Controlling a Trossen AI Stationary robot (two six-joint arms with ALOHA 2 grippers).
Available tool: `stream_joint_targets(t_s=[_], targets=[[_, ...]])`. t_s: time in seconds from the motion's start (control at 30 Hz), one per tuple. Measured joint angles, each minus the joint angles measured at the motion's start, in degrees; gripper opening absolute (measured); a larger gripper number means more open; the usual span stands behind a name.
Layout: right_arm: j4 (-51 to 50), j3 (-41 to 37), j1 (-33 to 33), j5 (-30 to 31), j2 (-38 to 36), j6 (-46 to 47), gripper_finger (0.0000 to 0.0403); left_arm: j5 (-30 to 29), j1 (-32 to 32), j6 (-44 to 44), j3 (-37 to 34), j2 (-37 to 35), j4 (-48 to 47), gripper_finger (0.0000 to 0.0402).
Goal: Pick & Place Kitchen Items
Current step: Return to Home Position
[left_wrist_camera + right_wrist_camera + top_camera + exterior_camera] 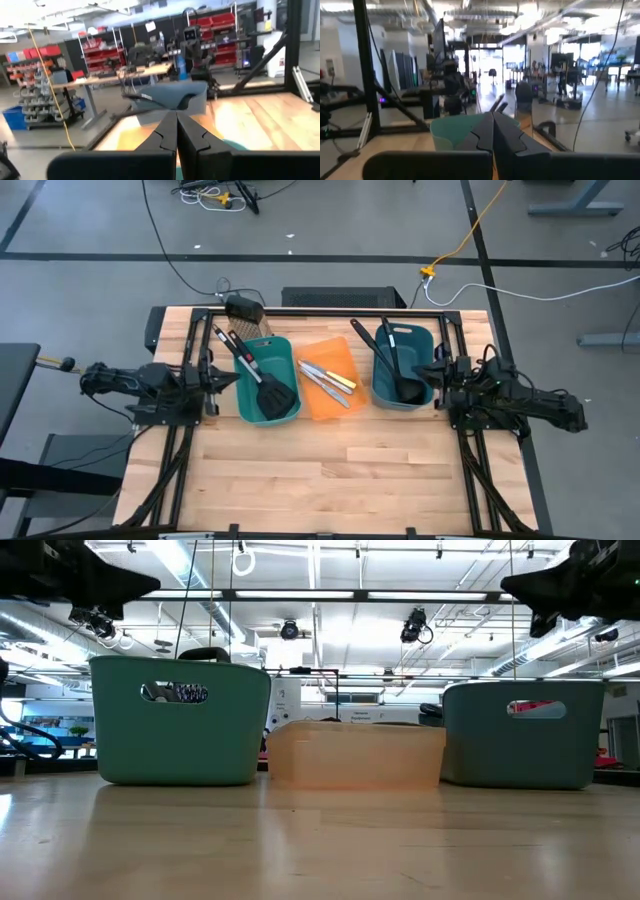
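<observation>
Two black slotted spatulas (262, 385) lie in the left teal bin (288, 356), their handles leaning out over its far left rim. Two black ladles (400, 376) rest in the right teal bin (428, 340), handles sticking out past its far rim. Silver knives (322, 383) and a yellow-handled knife (342, 380) lie flat in the orange bin (335, 352) between them. My left gripper (232, 379) hovers shut just left of the left bin, level, holding nothing (176, 120). My right gripper (426, 372) hovers shut at the right bin's right side, also holding nothing (492, 120).
The three bins stand in a row across the table's middle (355, 752). A black boxy object (245, 310) sits at the far edge behind the left bin. Dark frame rails run along both sides of the table. Bare wood (330, 470) fills the near half.
</observation>
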Motion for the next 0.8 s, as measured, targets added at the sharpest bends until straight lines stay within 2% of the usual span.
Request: stream_joint_targets(t_s=[0.17,0.3,0.47,0.8], targets=[[5.4,-4.1,-1.5,-0.6,0.0,1.0,0.0004,-0.2,0.9,-1.8,-1.5,0.0,-0.2,0.0001],[5.4,-4.9,-2.6,-1.8,0.0,1.5,0.0004,-0.3,0.8,-2.3,-1.5,0.0,-0.3,0.0001],[5.0,-5.8,-4.1,-1.7,0.0,1.9,0.0004,-3.2,0.9,-3.6,-1.5,0.0,-2.1,0.0002],[0.4,-6.0,-5.8,-1.0,0.0,1.9,0.0004,-1.3,0.8,-5.5,-2.6,0.0,-3.7,0.0003]])
